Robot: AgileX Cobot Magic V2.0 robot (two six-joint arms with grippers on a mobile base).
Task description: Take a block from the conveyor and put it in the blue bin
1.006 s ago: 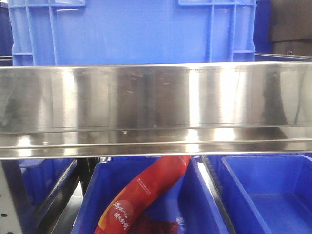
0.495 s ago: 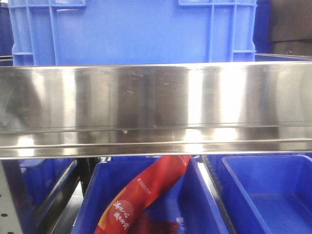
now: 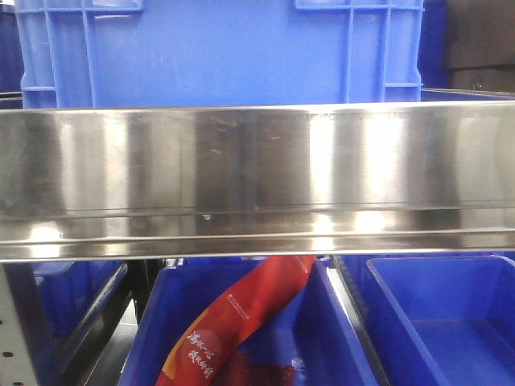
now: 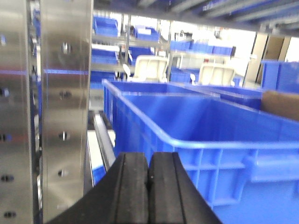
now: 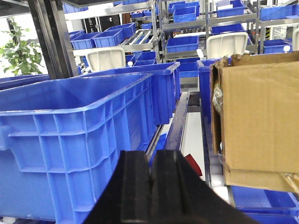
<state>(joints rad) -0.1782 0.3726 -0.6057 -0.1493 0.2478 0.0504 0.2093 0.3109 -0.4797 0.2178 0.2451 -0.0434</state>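
The block and the conveyor belt are out of view. My left gripper (image 4: 148,161) is shut with nothing between its black pads, and a large blue bin (image 4: 210,135) stands just ahead and to its right. My right gripper (image 5: 152,161) is also shut and empty, with a big blue bin (image 5: 70,126) close on its left. The front view shows neither gripper. It shows a tall blue bin (image 3: 217,48) behind a wide steel panel (image 3: 257,169). I cannot tell which blue bin is the task's.
Below the steel panel a blue bin (image 3: 330,338) holds a long red package (image 3: 241,318), with another blue bin (image 3: 451,322) to its right. A cardboard box (image 5: 261,116) stands right of the right gripper. A perforated steel upright (image 4: 65,93) rises left of the left gripper.
Only the reflections on the steel panel shift slightly; nothing else has visibly moved.
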